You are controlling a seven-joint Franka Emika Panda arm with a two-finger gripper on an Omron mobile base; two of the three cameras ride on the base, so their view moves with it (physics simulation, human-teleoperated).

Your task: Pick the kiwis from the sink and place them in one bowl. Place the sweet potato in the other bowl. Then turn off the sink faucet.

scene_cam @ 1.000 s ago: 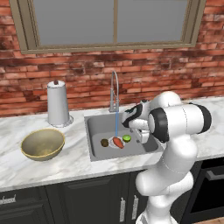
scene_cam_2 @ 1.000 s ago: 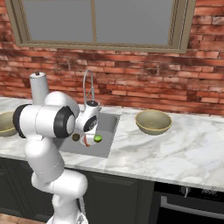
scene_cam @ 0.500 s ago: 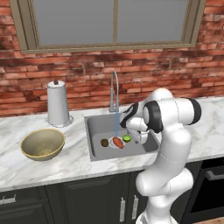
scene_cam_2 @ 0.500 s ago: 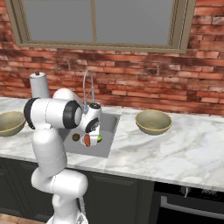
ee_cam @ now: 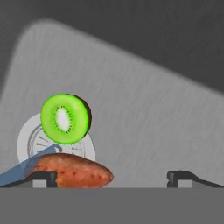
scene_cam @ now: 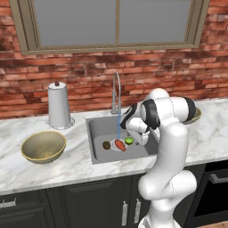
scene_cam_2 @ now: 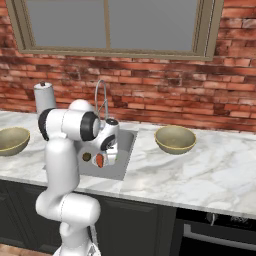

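Tool (ee_cam: 112, 177) lower now over the sink (scene_cam: 100, 129), fingers spread, above sweet potato (ee_cam: 72, 170) and green kiwi (ee_cam: 65, 118).

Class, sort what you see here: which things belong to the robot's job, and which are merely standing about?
Job: green kiwi, brown kiwi, sweet potato, sink, left bowl, right bowl, faucet, gripper.
Standing about: paper-towel holder, window.
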